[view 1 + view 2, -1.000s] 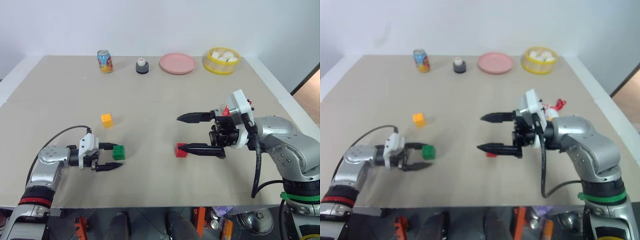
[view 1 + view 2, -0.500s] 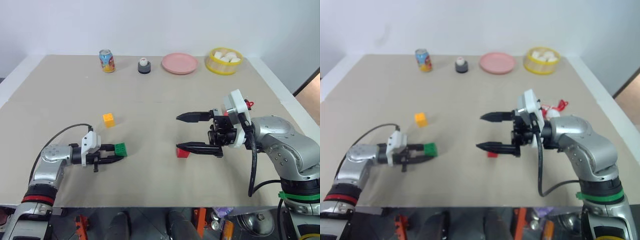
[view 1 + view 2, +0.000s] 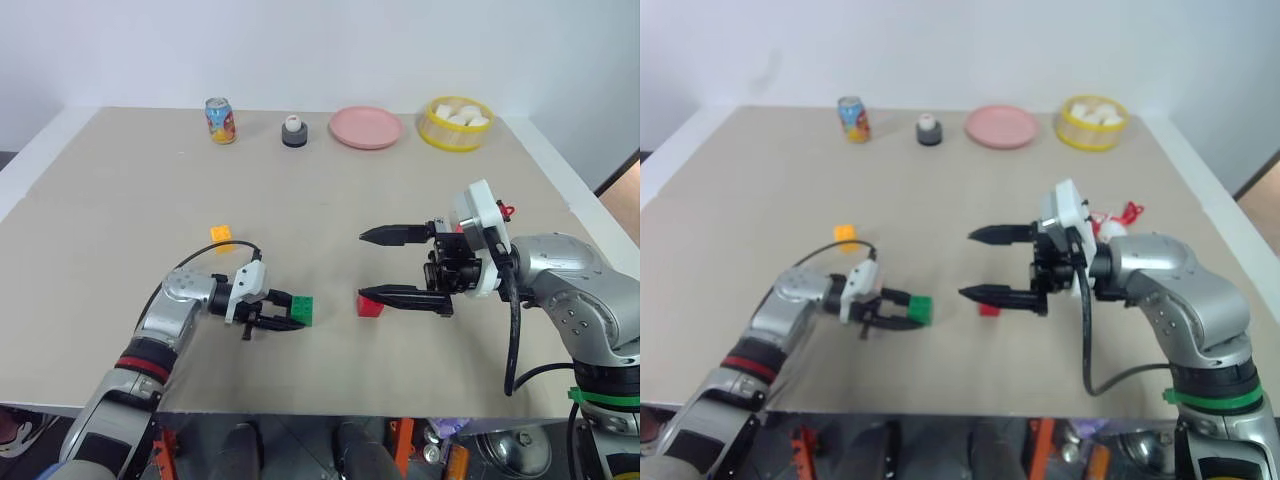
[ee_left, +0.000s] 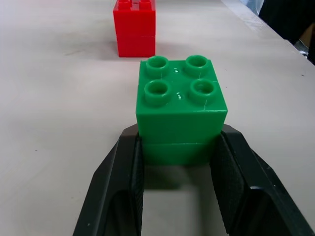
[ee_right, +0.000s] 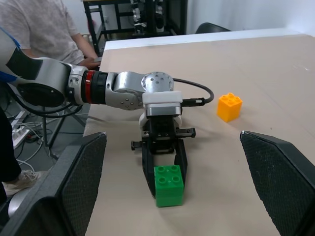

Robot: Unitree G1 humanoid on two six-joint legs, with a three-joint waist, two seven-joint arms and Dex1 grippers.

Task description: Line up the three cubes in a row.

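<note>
While the left hand [image 3: 285,312] grips the green cube [image 3: 301,310] near the table's front edge, just beside the red cube [image 3: 369,305], the right hand [image 3: 388,264] gapes empty over red, so a careless shove could knock it askew.

No legible text, drink can [image 3: 221,120] print too small to read
</note>
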